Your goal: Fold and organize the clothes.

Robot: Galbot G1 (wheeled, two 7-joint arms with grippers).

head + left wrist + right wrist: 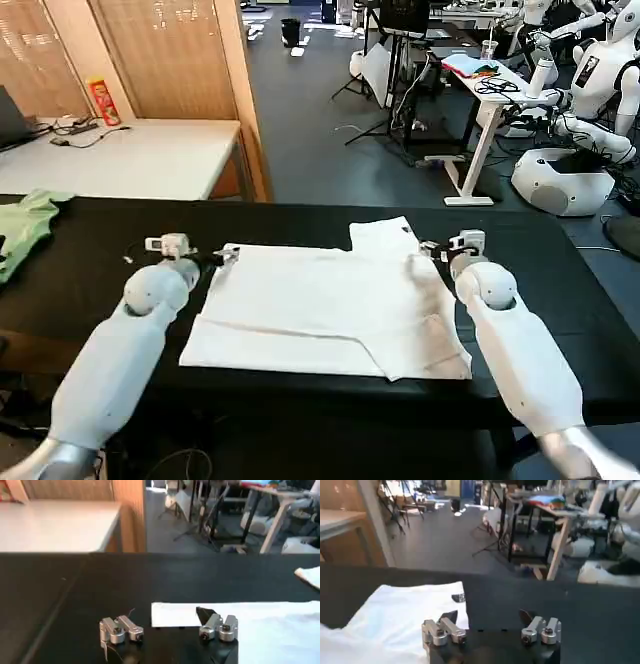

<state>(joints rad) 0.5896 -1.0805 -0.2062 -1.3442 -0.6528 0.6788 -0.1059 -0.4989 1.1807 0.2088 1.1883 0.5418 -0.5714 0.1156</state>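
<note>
The clothes, a white T-shirt (320, 310), lie partly folded flat on the black table (90, 280), with one part sticking out toward the far edge. My left gripper (215, 257) hangs open low at the shirt's far left corner. In the left wrist view that gripper (170, 624) straddles the shirt's edge (175, 614). My right gripper (432, 252) is open at the shirt's far right side. In the right wrist view one finger (442, 630) of that gripper (490, 627) is over the white cloth (405, 615) and the other is over bare table. A dark print (458, 598) shows at the cloth's edge.
A light green garment (22, 228) lies at the table's left end. Behind it stand a white table (130, 155) and wooden panels (170, 50). Other robots (590, 90) and desks fill the room at the back right.
</note>
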